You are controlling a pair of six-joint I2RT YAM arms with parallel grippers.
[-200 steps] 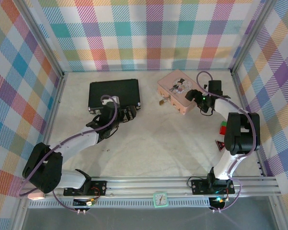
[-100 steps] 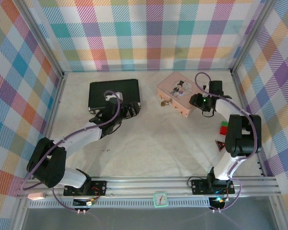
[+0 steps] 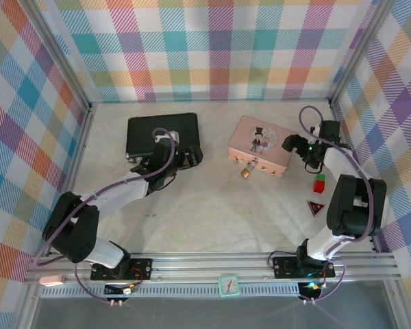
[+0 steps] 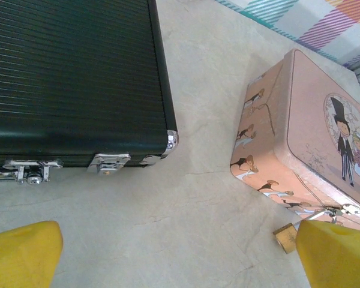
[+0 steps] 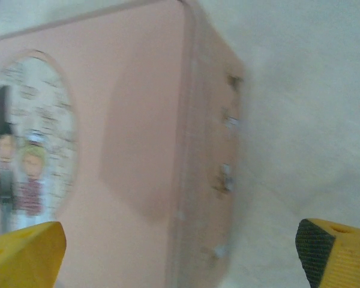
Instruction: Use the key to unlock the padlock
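Padlock (image 3: pixel 246 172) position: just right of centre in the top view, against the lower edge of the pink tin (image 3: pixel 260 145), at the tin's clasp. In the left wrist view the padlock sits at lower right, partly hidden behind a yellow finger (image 4: pixel 336 255). Whether its shackle is locked cannot be told.

Left gripper (image 3: pixel 185 159): jaws spread wide and holding nothing, positioned over the lower right corner of the black case (image 3: pixel 162 132).

Right gripper (image 3: pixel 292 144): located at the tin's right end. In the right wrist view its fingers stand wide apart at the lower corners, empty, with the tin blurred ahead.
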